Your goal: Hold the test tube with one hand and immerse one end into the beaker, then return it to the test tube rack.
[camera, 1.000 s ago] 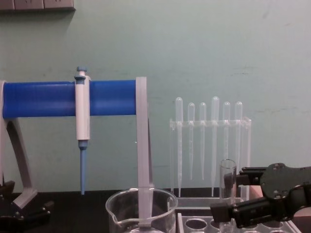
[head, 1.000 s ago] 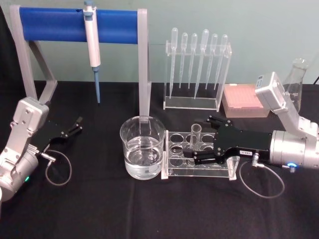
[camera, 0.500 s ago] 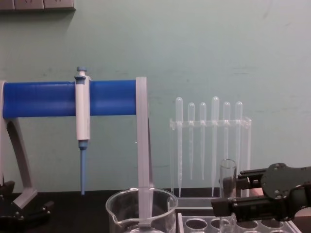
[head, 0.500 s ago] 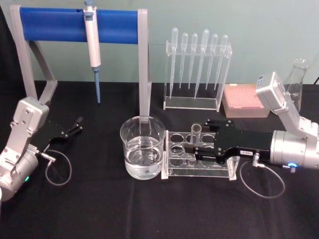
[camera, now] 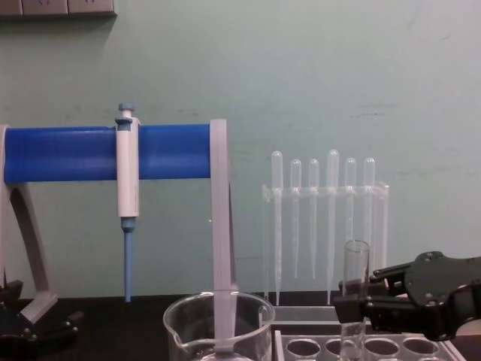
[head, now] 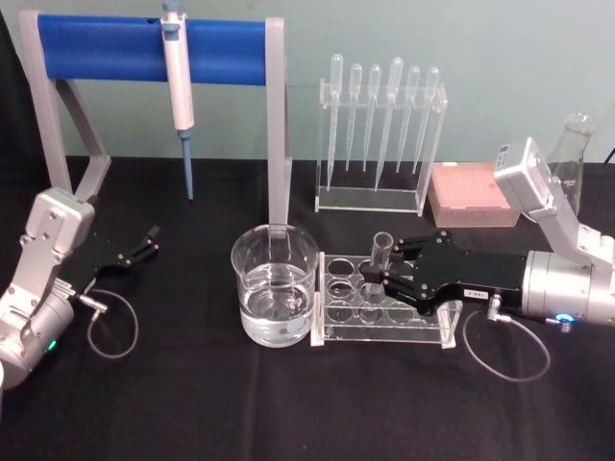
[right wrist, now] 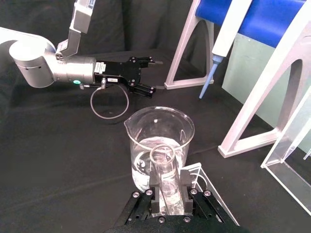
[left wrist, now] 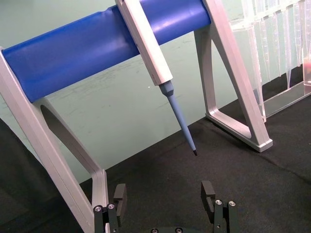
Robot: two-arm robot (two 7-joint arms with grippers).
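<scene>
**A:** What colours are here?
**B:** A black cloth (head: 288, 413) under a pale green wall (head: 509, 58). The test tube (head: 381, 245), beaker (head: 274, 288) and rack (head: 384, 333) are clear.
**A:** And the rest?
**B:** A blue bar (head: 106, 46) on grey legs (head: 277, 125), a white pipettor (head: 178, 86) with a blue tip, a pink box (head: 469, 206). The right gripper (head: 382, 267) is black with a white label; the left gripper (head: 139, 248) black too, both on silver arms.

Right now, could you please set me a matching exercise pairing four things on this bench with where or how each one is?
1 test tube
2 beaker
3 left gripper
4 pipettor

a hangs on the blue bar
b holds clear liquid, beside the rack
c jaws open, parked at the robot's left
d gripped by the right gripper over the rack

Pairs: 1-d, 2-b, 3-c, 4-a.
</scene>
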